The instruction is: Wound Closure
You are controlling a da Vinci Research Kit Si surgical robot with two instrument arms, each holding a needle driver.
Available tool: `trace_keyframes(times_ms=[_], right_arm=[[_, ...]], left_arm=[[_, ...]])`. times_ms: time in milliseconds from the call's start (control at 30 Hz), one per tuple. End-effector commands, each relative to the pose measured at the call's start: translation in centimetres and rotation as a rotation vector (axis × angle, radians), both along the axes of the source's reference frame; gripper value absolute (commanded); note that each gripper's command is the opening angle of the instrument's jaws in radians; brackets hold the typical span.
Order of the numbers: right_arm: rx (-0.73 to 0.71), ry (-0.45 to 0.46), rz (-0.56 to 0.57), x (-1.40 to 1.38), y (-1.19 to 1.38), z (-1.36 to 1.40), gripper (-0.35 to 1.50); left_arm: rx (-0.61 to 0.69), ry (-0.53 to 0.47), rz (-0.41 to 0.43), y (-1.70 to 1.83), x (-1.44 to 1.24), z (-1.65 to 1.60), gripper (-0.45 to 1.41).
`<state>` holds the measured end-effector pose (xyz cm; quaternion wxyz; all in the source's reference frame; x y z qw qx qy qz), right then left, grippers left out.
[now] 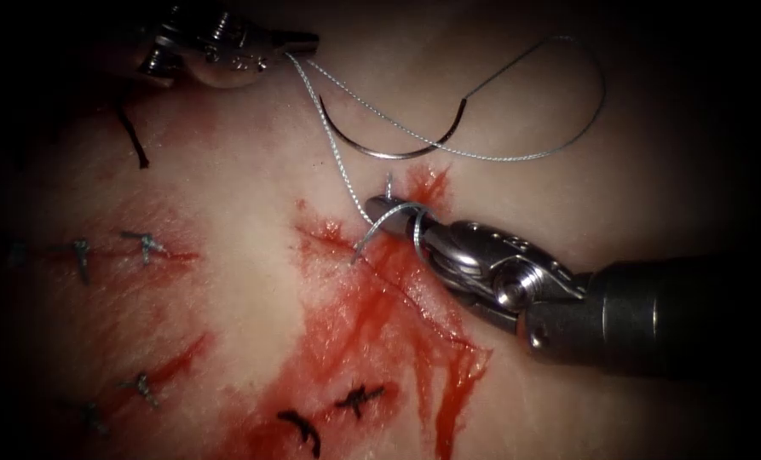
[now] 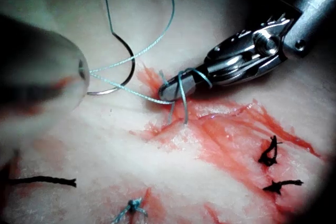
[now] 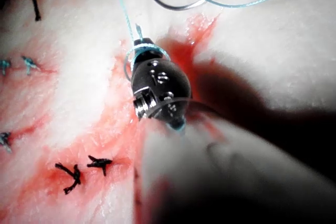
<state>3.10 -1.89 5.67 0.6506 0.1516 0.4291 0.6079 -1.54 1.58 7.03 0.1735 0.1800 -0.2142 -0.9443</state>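
Tissue (image 1: 252, 281): pale pork belly, glossy, streaked with red fluid (image 1: 371, 324) that spreads down from the cut (image 1: 380, 273). The cut serves as the landmark below.

Needle (image 1: 389, 152): curved, thin, bright steel, lying free on the tissue surface above the cut, arc open upward, held by neither tool and not in the tissue. In the left wrist view the needle (image 2: 123, 72) lies just beside the left tool's tip.

Thread (image 1: 516, 156): pale blue-grey, twisted. It runs from the needle's swaged end in a wide loop above and right of the cut, crosses the needle, reaches the left tool, then descends to the cut, where it enters the tissue at the upper end. Loops of it are wrapped around the right tool's jaws.

Left tool (image 1: 299, 38): well above and left of the cut, jaws closed, thread strands meeting at their tip.

Right tool (image 1: 384, 207): tip at the upper end of the cut, on its right side, just over the red fluid; jaws closed, with a short tail of thread (image 1: 389, 183) sticking up at the tip.

Older stitches: pale blue knots (image 1: 146, 245) left of the cut; dark knots (image 1: 359, 398) below it; one dark thread end (image 1: 131, 136) far left and above.
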Motion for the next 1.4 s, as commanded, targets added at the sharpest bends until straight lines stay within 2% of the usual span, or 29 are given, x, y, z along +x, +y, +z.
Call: trace_keyframes(times_ms=[33, 367, 533, 633, 867, 1133, 1400], right_arm=[[-0.020, 0.015, -0.025, 0.11, -0.03, -0.01, -0.35], [-0.110, 0.038, -0.167, 0.11, -0.13, -0.08, -0.35], [-0.139, 0.063, -0.237, 0.12, -0.21, -0.14, -0.35], [-0.147, 0.073, -0.259, 0.13, -0.25, -0.15, -0.35], [-0.156, 0.094, -0.288, 0.13, -0.30, -0.19, -0.35], [-0.216, 0.104, -0.368, 0.06, -0.34, -0.22, -0.35], [-0.318, 0.141, -0.524, 0.04, -0.40, -0.25, -0.35]], left_arm=[[-0.006, 0.014, -0.023, 0.05, -0.02, 0.12, -0.45], [-0.007, 0.053, -0.114, 0.19, 0.09, 0.19, -0.45], [-0.041, 0.009, -0.244, 0.24, 0.08, 0.20, -0.45], [-0.040, -0.027, -0.287, 0.24, 0.04, 0.22, -0.45], [-0.013, -0.102, -0.245, 0.40, -0.12, 0.44, -0.45], [-0.047, -0.065, -0.227, 0.76, -0.20, 0.63, -0.45], [-0.084, -0.038, -0.207, 0.92, -0.21, 0.86, -0.45]])
